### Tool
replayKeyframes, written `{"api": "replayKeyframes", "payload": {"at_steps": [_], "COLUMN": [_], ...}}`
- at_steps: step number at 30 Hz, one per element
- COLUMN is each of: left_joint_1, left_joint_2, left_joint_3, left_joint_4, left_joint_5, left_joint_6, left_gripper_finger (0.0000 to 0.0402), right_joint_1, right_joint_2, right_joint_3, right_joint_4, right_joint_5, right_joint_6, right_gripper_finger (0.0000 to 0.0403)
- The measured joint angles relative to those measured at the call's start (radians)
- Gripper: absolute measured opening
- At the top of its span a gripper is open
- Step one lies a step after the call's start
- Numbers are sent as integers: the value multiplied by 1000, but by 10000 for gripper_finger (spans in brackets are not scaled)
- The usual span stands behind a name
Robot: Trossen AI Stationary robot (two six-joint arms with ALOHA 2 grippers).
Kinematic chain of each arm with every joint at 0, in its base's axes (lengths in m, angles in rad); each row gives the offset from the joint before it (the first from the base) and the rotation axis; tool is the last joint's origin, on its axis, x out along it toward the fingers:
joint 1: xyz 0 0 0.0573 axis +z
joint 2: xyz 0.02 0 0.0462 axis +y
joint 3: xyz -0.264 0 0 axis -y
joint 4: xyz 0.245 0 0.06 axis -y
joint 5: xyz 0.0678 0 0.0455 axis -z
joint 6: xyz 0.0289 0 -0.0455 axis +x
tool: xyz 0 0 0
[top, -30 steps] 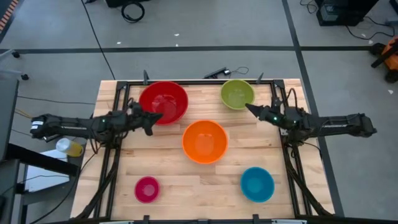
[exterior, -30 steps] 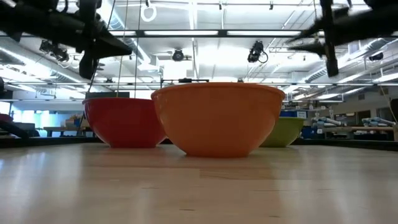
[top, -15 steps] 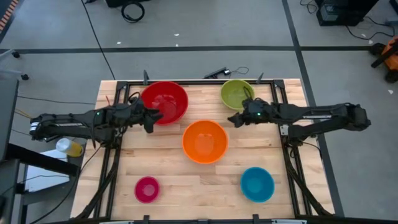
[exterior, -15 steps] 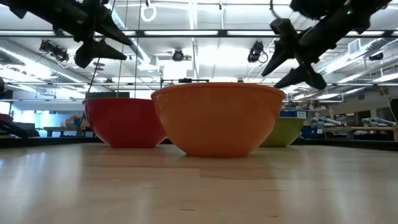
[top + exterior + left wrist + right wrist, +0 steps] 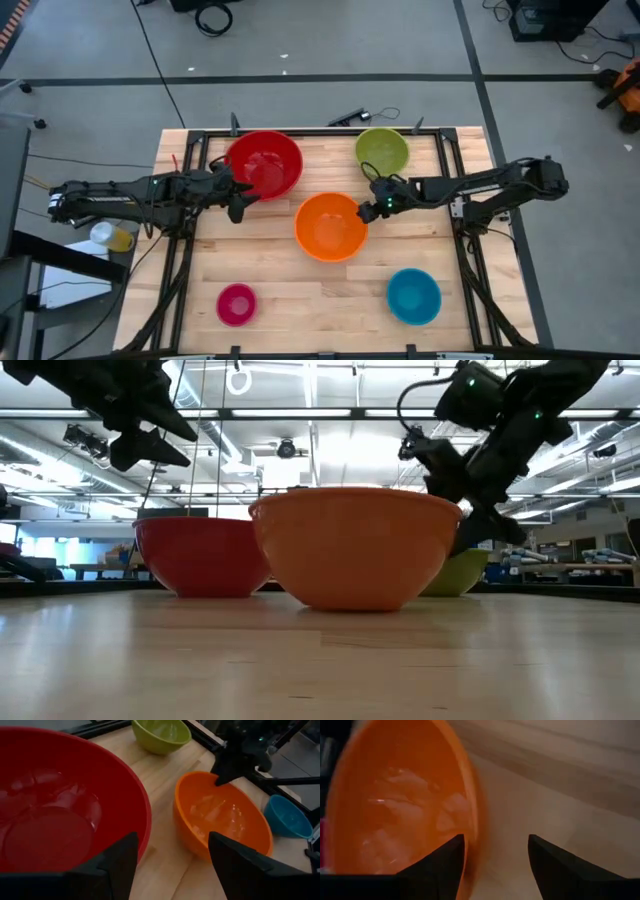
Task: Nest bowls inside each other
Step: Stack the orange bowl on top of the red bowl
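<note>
Five bowls stand on their bases on the wooden table: red (image 5: pixel 263 163) far left, green (image 5: pixel 381 151) far right, orange (image 5: pixel 330 226) in the middle, blue (image 5: pixel 413 296) near right, magenta (image 5: pixel 236 303) near left. My left gripper (image 5: pixel 237 197) hangs open above the red bowl's near rim, well clear of it in the low view. My right gripper (image 5: pixel 372 207) is open, slanting down at the orange bowl's far right rim, one finger over the inside and one outside. My right gripper stands astride the orange bowl's rim (image 5: pixel 474 840) on its far right side, coming slantwise from above and from the table's right. I cannot tell whether either finger touches the rim. The bowl sits upright on the table.
Black frame rails (image 5: pixel 452 215) run along the table's left, right and far edges. Bare wood lies between the orange bowl and the two near bowls. A yellow bottle (image 5: pixel 112 237) sits off the table's left side.
My right gripper has swung from beside the green bowl toward the table's middle and down to the orange bowl's rim, tipping further downward and opening. My left gripper has opened beside the red bowl.
</note>
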Motion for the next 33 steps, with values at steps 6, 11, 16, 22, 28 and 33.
{"api": "replayKeyframes", "payload": {"at_steps": [6,11,16,22,28,33], "left_joint_1": [-1,0,-3,0,6,6], "left_joint_2": [0,0,0,0,-4,-4], "left_joint_3": [0,0,0,0,1,42], "left_joint_4": [0,29,27,12,17,15], "left_joint_5": [-87,-177,-175,-175,-174,-174], "left_joint_6": [-14,-17,-43,-45,-35,58], "left_gripper_finger": [243,243,243,243,243,243], "right_joint_1": [7,4,-5,1,-30,-86], "right_joint_2": [46,57,61,60,93,191], "right_joint_3": [0,0,6,131,323,461], "right_joint_4": [27,46,57,29,-67,-145], "right_joint_5": [0,-11,-45,-29,47,87], "right_joint_6": [14,10,-20,-58,-178,-256], "right_gripper_finger": [200,128,33,30,16,14]}}
